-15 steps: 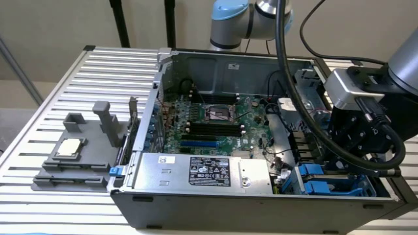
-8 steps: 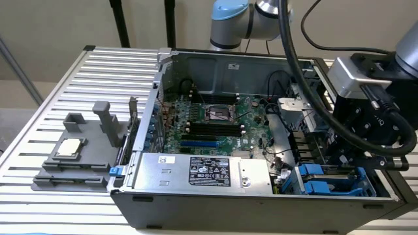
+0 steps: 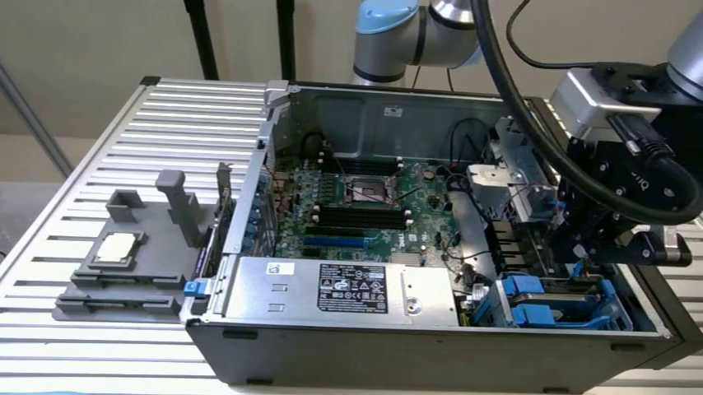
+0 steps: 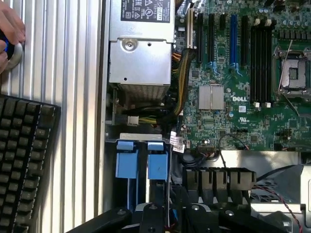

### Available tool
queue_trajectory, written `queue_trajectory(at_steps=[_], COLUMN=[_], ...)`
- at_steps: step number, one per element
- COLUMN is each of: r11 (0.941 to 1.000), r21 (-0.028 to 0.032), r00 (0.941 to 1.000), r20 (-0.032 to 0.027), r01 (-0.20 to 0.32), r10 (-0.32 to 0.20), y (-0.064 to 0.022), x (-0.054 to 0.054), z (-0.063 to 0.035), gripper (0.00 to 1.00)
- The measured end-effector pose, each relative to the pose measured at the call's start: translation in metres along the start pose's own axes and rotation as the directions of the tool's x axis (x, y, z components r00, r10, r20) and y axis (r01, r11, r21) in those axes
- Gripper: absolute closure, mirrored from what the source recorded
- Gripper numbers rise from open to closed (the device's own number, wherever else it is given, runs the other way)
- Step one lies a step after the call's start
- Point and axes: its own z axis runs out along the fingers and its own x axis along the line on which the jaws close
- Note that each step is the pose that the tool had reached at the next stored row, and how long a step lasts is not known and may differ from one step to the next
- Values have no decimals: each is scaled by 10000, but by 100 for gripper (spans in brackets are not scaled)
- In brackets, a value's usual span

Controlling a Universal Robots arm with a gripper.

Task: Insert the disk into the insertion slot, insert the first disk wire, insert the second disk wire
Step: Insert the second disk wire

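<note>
Disk [image 3: 552, 303] in its blue carrier sits in the insertion slot [image 3: 615, 290] at the case's near right corner. Gripper [image 3: 598, 247] hangs right above it, can't tell how the jaws stand. Someone's hand [image 4: 8, 30] rests beside a keyboard [image 4: 22, 160].

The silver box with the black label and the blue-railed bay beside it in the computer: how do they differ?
The power-supply box is a closed silver metal block with a black printed label on top; the insertion slot is an open bay lined with bright blue plastic. The box sits toward the exterior view's left along the case's near wall, the slot at the right corner, under the gripper. Yellow and black wires run from the box's end; the slot shows blue tabs. Both lie inside the same case.
</note>
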Motion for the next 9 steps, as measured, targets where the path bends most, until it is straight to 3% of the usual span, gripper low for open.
queue_trajectory(at_steps=[5,9], r11=[10000,10000], r21=[15,21], r00=[10000,10000], r20=[-26,-57], r01=[0,-1], r10=[0,1], y=[3,3], x=[-90,-95], z=[-67,-74], gripper=[75,75])
